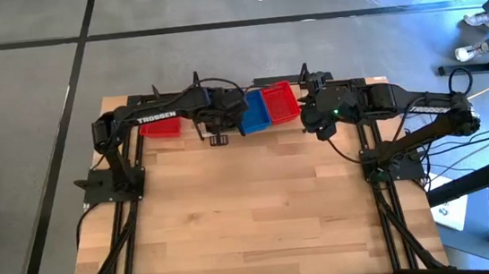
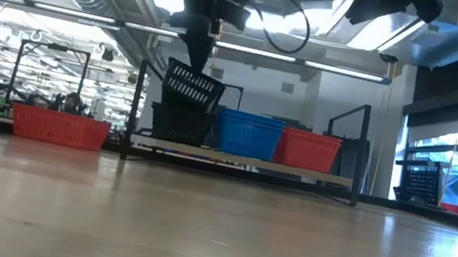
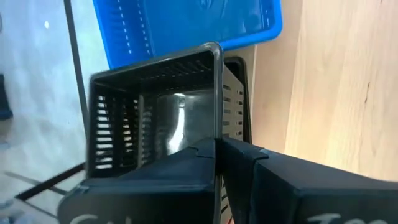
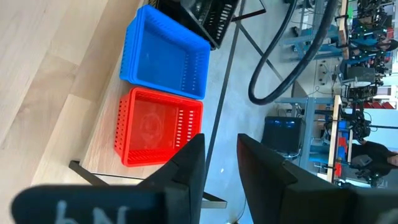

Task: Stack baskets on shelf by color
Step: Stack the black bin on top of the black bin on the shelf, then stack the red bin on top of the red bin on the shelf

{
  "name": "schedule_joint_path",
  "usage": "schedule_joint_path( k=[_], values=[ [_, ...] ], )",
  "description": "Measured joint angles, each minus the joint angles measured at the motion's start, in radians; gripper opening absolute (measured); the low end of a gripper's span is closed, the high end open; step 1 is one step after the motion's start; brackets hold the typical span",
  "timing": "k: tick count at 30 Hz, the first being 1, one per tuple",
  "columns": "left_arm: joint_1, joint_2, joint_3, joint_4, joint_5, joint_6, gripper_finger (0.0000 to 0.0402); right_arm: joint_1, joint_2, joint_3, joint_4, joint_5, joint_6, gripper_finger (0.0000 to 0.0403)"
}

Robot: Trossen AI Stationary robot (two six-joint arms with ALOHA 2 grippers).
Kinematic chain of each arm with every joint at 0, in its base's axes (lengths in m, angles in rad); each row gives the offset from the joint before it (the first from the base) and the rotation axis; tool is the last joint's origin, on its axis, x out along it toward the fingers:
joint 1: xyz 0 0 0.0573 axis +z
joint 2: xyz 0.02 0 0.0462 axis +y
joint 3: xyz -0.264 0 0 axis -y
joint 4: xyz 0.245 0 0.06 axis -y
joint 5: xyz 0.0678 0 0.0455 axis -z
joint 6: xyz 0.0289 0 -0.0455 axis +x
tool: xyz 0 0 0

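Baskets: two black, one tilted black basket (image 2: 192,87) clamped in the left gripper (image 3: 217,152) above another; two blue (image 2: 247,134), nested; two red; right gripper (image 4: 219,163) parted, empty; wooden table (image 1: 251,208), workshop behind.

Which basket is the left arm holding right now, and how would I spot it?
Find the wooden shelf at the table's far edge, with black, blue and red baskets in a row. At its left end, the left gripper holds a black basket by its rim above the black one on the shelf. It alone hangs tilted in the air.
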Motion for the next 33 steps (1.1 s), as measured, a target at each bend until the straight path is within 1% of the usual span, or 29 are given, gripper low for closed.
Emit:
schedule_joint_path(
  k=[3, 15, 20, 22, 27, 31, 33],
  values=[
    [0.001, 0.007, 0.0, 0.007, 0.001, -0.01, 0.0003, 0.0, 0.0, 0.0, 0.0, 0.0, 0.0, 0.0097],
    [0.006, 0.005, 0.0, 0.012, 0.0, -0.002, 0.0048, 0.0, 0.0, 0.0, 0.0, 0.0, -0.003, 0.0097],
    [-0.001, 0.005, 0.0, 0.014, -0.002, -0.026, 0.0054, 0.0, 0.0, 0.0, 0.0, 0.0, -0.003, 0.0097],
    [-0.008, 0.001, 0.003, 0.01, -0.002, -0.08, 0.0054, 0.0, 0.0, 0.0, 0.0, 0.0, -0.001, 0.0097],
    [-0.022, -0.067, 0.042, -0.051, 0.006, -0.303, 0.0055, 0.0, -0.009, -0.001, 0.0, -0.001, 0.045, 0.0097],
    [-0.031, -0.157, 0.069, -0.109, 0.0, -0.471, 0.0055, 0.0, -0.018, -0.001, 0.0, -0.007, 0.094, 0.0097],
    [-0.026, -0.217, 0.072, -0.133, -0.002, -0.584, 0.0055, 0.0, -0.025, -0.001, 0.0, -0.008, 0.113, 0.0097]
  ],
)
